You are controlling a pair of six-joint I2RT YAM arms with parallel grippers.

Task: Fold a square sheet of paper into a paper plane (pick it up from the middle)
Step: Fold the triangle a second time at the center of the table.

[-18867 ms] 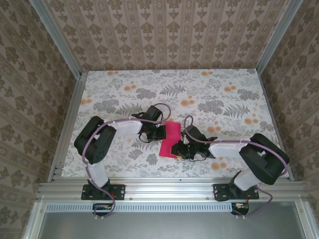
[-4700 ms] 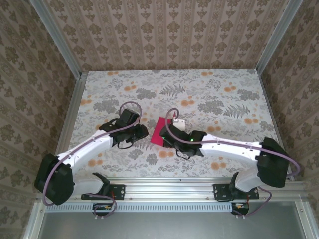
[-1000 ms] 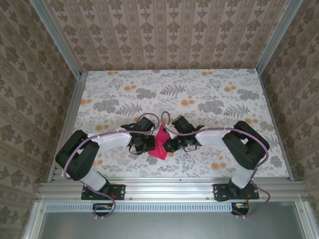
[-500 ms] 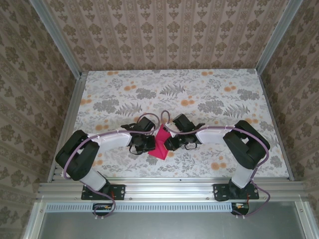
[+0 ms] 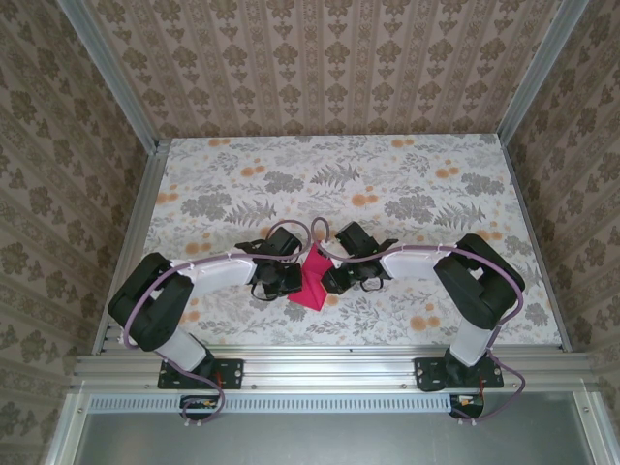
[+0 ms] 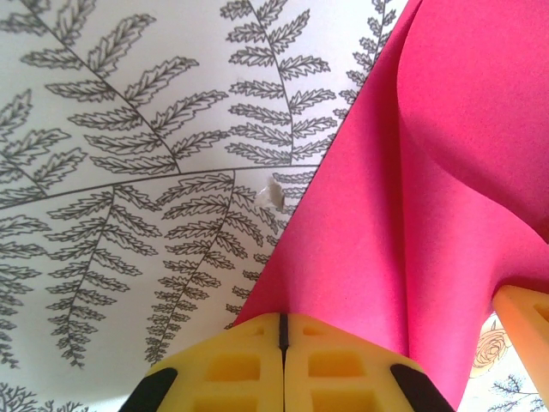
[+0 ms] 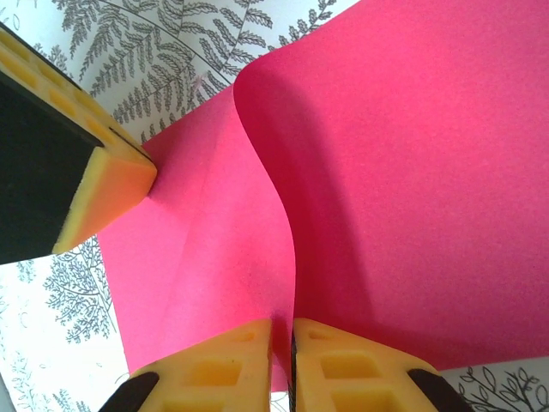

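**Both grippers parked on the sheet, fold half done**

Right gripper (image 7: 290, 339): jaws clamped on the near edge of the square sheet of paper (image 7: 412, 172), holding a flap curled up off the layer below. Left gripper (image 6: 281, 330): jaws together, tips down at the sheet's edge. Can't tell if they pinch it or just pin it. One left fingertip (image 7: 111, 184) touches the lower layer in the right wrist view.

Delta: basically nothing over the last second. Same poses, jaws unchanged. A few seconds back the sheet lay flatter and a little further out. Now the grippers sit nose to nose with it bunched between them. Reads as a hold mid-fold: flap raised, not yet creased down. No dart shape yet, so I'd put it around mid-task.

The sheet sits near centre, towards the near side of the fern-and-orange-flower tablecloth (image 5: 407, 174). Patterned wallpaper (image 5: 320, 58) on three sides, aluminium rail (image 5: 329, 366) along the front.
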